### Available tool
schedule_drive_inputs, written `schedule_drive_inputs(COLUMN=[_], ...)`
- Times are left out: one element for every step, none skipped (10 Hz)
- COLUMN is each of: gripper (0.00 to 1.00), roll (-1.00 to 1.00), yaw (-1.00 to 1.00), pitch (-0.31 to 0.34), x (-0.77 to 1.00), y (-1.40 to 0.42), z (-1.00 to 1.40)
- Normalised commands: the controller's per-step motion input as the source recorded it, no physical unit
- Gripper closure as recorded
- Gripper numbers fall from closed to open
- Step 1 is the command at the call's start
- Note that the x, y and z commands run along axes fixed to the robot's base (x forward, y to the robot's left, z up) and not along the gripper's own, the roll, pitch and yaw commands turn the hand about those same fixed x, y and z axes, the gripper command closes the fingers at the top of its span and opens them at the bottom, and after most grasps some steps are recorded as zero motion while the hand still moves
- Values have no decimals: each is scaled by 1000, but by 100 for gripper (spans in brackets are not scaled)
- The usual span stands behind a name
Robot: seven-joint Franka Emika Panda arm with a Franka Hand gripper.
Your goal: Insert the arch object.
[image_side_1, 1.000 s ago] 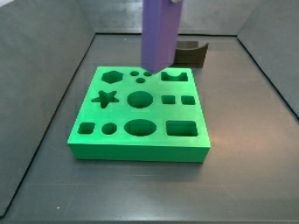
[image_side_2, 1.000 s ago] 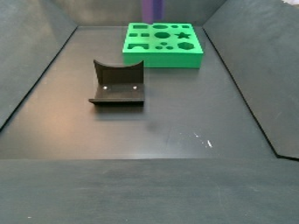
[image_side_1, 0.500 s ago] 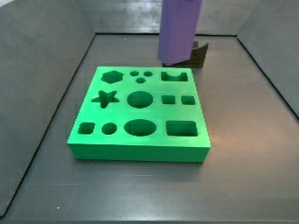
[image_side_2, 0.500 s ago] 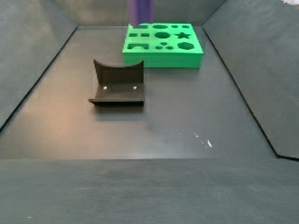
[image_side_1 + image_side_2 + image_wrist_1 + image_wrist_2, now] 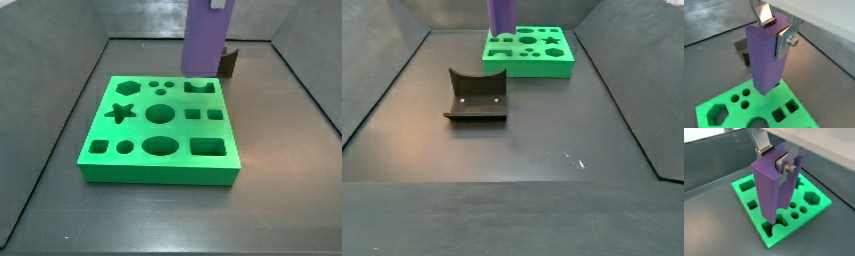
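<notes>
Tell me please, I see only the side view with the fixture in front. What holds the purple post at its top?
Observer: The gripper. Both wrist views show its fingers clamped on the top of the post.
Operator: Is the post inside the board?
Observer: It seems not. In a side view its lower end hangs over the back edge of the board, by the arch-shaped hole.
Operator: And the fixture there?
Observer: The fixture stands behind the post, partly hidden.

A robotics test bench: a dark walled table (image 5: 516,140), below the hand (image 5: 777,159) a green board (image 5: 160,130) of shaped holes, farther off a bracket fixture (image 5: 476,95).
</notes>
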Motion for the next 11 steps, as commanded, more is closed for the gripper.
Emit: schedule_drive_inputs(gripper=[100,100,100,100,100,100,100,100,100,100,100], roll=[96,126,101,31,11,-101,-126,-191,-239,-236,-217], yaw=[-857,-737,-649,-89,-71,0,0,0,-229,-251,-146], pitch=[-11,0,0,0,-24,-20,-33,-43,-47,-43,0], x=[300,309,123,-9,-66,-206,-91,0,194,191,100], y=[37,60,89,177,134,203,46,0,-117,-97,-20], z=[-389,-494,-386,-214,-234,-220,-306,-343,-314,-286,-266])
